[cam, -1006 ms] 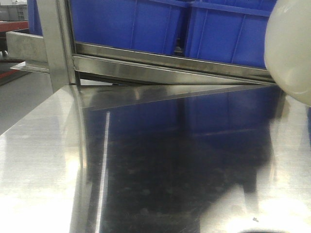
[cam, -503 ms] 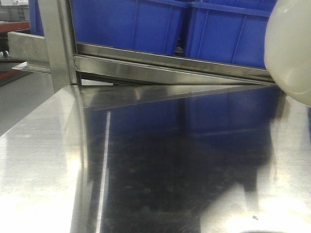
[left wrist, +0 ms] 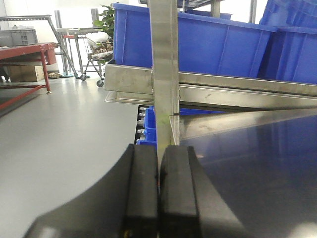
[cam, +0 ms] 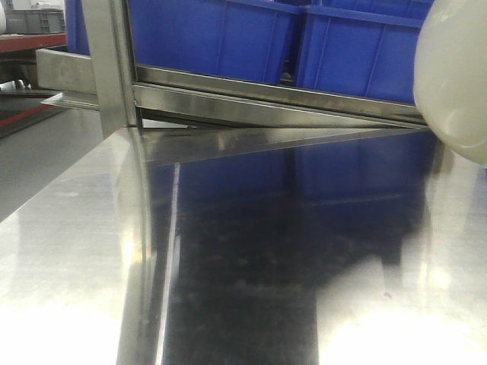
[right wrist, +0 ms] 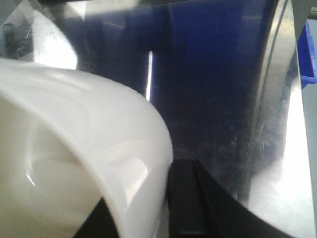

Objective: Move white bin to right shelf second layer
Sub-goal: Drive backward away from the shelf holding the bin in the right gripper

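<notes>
Cream-white smooth plastic tub [cam: 455, 76] hangs at right over the mirror-like steel counter [cam: 76, 251], its wall pinched in my right hand [right wrist: 148, 213]. My left hand [left wrist: 158, 188] is pressed together.

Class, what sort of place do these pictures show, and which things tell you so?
Probably a warehouse or factory floor: blue crates on a steel rack, a steel tabletop, and a red-framed workbench on a grey floor.

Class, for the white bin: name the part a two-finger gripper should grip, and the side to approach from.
Pinch the white bin by its thin rim wall, coming over the open mouth, one finger inside, one outside: the rounded walls show no handles.
</notes>
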You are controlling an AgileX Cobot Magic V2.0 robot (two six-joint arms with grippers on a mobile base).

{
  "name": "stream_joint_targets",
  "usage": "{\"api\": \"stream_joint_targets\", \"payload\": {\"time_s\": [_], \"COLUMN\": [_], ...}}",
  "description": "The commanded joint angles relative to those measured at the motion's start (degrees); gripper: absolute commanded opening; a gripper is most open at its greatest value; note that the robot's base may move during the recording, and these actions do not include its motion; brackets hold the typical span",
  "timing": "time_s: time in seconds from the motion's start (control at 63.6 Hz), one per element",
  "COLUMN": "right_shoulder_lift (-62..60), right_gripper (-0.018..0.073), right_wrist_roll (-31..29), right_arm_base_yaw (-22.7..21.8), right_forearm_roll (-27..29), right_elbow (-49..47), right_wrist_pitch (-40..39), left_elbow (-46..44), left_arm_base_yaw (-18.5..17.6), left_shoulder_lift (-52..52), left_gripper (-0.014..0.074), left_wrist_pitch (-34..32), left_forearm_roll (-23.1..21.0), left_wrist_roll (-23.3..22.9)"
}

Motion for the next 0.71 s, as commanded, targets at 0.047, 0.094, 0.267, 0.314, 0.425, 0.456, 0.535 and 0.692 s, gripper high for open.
{"api": "stream_joint_targets", "payload": {"time_s": [0.047,0.094,0.267,0.314,0.425,0.456,0.535,0.692], "right_shoulder_lift": [-0.21,-0.21,-0.21,-0.21,-0.21,-0.21,-0.21,-0.21], "right_gripper": [0.0056,0.0056,0.0056,0.0056,0.0056,0.0056,0.0056,0.0056], "right_wrist_roll": [-0.14,-0.14,-0.14,-0.14,-0.14,-0.14,-0.14,-0.14], "right_arm_base_yaw": [-0.30,-0.30,-0.30,-0.30,-0.30,-0.30,-0.30,-0.30], "right_forearm_roll": [0.55,0.55,0.55,0.55,0.55,0.55,0.55,0.55], "right_elbow": [-1.68,-1.68,-1.68,-1.68,-1.68,-1.68,-1.68,-1.68], "right_wrist_pitch": [-5.35,-5.35,-5.35,-5.35,-5.35,-5.35,-5.35,-5.35], "left_elbow": [1.90,1.90,1.90,1.90,1.90,1.90,1.90,1.90], "left_arm_base_yaw": [-0.18,-0.18,-0.18,-0.18,-0.18,-0.18,-0.18,-0.18], "left_shoulder_lift": [-0.97,-0.97,-0.97,-0.97,-0.97,-0.97,-0.97,-0.97], "left_gripper": [0.0085,0.0085,0.0085,0.0085,0.0085,0.0085,0.0085,0.0085], "left_wrist_pitch": [-5.15,-5.15,-5.15,-5.15,-5.15,-5.15,-5.15,-5.15], "left_forearm_roll": [-0.44,-0.44,-0.44,-0.44,-0.44,-0.44,-0.44,-0.44], "left_wrist_roll": [-0.43,-0.43,-0.43,-0.43,-0.43,-0.43,-0.43,-0.43]}}
